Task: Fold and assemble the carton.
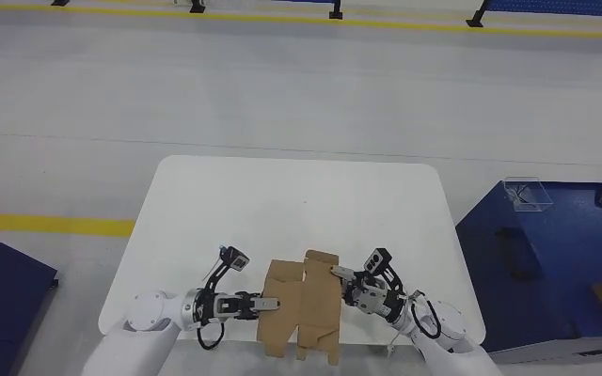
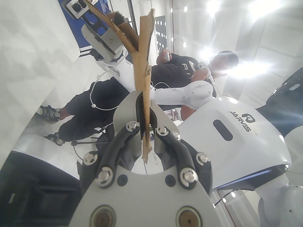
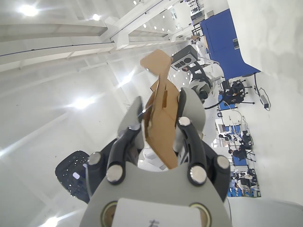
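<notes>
A flattened brown carton is held up over the front part of the white table, with both arms on it. My left gripper is shut on the carton's left edge. In the left wrist view the cardboard runs edge-on between that gripper's fingers. My right gripper is closing on the carton's right side near its far corner. In the right wrist view it is partly open around a folded cardboard panel, and a flap sticks out beyond the fingertips.
A blue cabinet stands just off the table's right side, and a dark blue object sits off the left side. The table's far half is bare white surface. A yellow floor line runs to the left.
</notes>
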`<state>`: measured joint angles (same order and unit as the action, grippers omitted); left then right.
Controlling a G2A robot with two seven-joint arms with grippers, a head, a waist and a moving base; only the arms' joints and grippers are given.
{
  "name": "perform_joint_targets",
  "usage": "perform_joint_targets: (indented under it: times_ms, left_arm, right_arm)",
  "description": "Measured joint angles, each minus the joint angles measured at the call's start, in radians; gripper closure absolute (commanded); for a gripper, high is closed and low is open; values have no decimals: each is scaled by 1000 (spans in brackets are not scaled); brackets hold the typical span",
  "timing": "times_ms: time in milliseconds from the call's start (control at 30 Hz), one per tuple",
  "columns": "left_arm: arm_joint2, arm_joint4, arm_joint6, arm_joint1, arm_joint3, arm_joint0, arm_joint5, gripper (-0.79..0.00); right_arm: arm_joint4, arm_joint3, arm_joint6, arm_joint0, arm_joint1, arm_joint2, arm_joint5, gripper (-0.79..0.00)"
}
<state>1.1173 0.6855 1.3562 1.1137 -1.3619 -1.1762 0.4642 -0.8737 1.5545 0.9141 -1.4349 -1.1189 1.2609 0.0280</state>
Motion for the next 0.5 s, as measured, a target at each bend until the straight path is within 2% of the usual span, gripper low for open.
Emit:
perform_joint_targets:
  times_ms: [433,467,500]
  left_arm:
    - [-24,2,-10,-10,15,15,10,0]
    - [-27,1,-10,-10,16,17,10,0]
    - [-29,1,-11,-11,17,18,11,0]
  right_arm:
    - [-13,40,-30,-13,0,31,-29,0]
    - [-13,40,-30,-15,0,32,-27,-92]
    - [-15,41,-33,-16,0,33,-25,-385]
